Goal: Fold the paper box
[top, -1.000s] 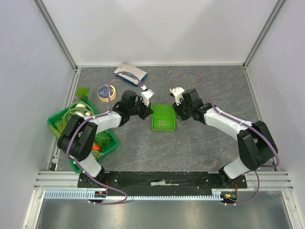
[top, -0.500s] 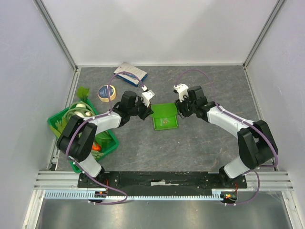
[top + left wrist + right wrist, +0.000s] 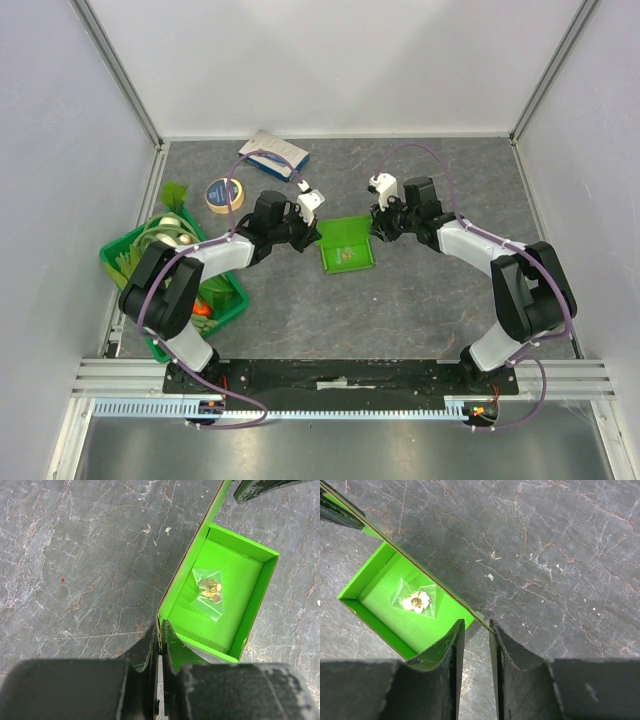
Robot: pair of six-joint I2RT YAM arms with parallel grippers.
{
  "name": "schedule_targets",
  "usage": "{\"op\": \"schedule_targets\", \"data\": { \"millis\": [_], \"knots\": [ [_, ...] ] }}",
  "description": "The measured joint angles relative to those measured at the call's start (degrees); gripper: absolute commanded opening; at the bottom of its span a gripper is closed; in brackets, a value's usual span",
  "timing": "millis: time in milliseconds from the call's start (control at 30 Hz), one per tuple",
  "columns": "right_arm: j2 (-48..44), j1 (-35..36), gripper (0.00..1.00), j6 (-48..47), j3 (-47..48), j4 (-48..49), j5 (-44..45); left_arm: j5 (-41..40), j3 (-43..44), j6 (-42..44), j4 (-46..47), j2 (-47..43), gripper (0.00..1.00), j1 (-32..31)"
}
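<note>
Your right gripper (image 3: 476, 630) moved back, jaws apart; left gripper (image 3: 159, 630) pinches a wall of the paper box (image 3: 240, 580). Light, bendy card: hold edges softly.

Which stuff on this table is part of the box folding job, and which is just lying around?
Job: paper box, small bag inside it.
Lying around: green crate, tape roll, blue-and-white carton.

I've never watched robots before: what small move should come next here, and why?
Probably close the right gripper on a wall of the paper box: its open jaws sit at that wall's edge, while the left gripper pinches the same wall's other end.
</note>
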Motion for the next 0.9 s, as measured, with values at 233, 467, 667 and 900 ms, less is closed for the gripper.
{"op": "schedule_targets", "data": {
  "millis": [233, 467, 667, 900],
  "knots": [
    [0.24, -0.72, 0.18, -0.57, -0.22, 1.31, -1.86, -0.17, 0.00, -0.02, -0.46, 0.00, 0.14, 0.07],
    [0.24, -0.50, 0.52, -0.04, -0.92, 3.10, -1.68, -0.04, 0.00, -0.02, -0.61, 0.00, 0.08, -0.09],
    [0.26, -1.20, 0.53, -0.87, -0.92, 3.98, -1.70, 0.33, 0.00, 0.00, -0.79, 0.00, 0.08, -0.07],
    [3.52, -3.63, 0.56, -3.26, -0.46, 5.03, -6.97, 1.53, 0.02, 0.04, -1.09, 0.00, 0.08, -0.09]
  ]
}}
